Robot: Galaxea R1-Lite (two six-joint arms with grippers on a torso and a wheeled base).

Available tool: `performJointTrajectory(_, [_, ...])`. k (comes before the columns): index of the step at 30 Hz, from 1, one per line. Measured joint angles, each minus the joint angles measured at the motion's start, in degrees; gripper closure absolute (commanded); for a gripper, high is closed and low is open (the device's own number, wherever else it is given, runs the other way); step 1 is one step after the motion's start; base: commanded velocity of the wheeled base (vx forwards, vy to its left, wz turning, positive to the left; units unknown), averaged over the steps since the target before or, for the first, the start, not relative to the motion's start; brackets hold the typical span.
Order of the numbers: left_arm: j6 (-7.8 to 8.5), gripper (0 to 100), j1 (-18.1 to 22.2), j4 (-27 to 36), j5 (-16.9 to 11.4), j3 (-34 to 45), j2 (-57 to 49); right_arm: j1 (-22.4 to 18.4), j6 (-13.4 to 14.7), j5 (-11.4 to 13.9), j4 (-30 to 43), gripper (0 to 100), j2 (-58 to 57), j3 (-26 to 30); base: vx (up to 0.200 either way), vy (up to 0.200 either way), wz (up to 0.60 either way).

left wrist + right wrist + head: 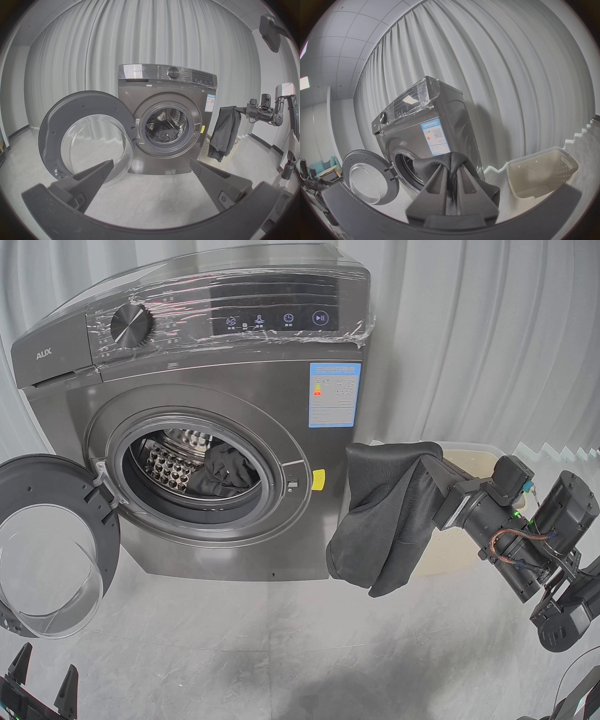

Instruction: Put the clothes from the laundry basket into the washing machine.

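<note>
Right tool (pixel 452 174) pinches limp, drooping black garment (pixel 381 521).

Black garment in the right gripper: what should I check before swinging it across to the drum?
1. Grip: right gripper is shut on the black garment, cloth bunched between its fingers: ok.
2. Door swung wide, off the drum opening: ok.
3. Room in the drum: dark clothes lie low inside, space above: ok.
4. Garment hem hangs above the floor: ok.
5. Left gripper open, low near the door, off the likely path: ok.
6. Laundry basket: no clothes visible, bottom partly hidden: cannot tell.
</note>
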Motion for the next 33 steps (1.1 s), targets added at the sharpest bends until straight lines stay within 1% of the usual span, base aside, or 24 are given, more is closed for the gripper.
performJointTrajectory(6, [0.05,0,-0.05,0.01,0.02,0.0,0.0,0.04,0.0,0.05,0.04,100,0.0,-0.13,0.0,0.0,0.0])
performJointTrajectory(21, [0.05,0,-0.05,0.0,0.0,0.0,0.02,0.02,0.11,0.11,0.01,100,0.07,0.3,-0.2,0.0,0.0])
performJointTrajectory(27, [0.05,0,-0.05,0.01,-0.02,0.0,0.02,0.0,0.27,0.11,0.11,100,0.13,0.48,0.0,0.0,0.0])
performJointTrajectory(33, [0.05,0,-0.05,0.01,0.0,0.0,0.02,0.02,0.38,0.11,0.12,100,0.22,0.83,0.0,0.2,0.0])
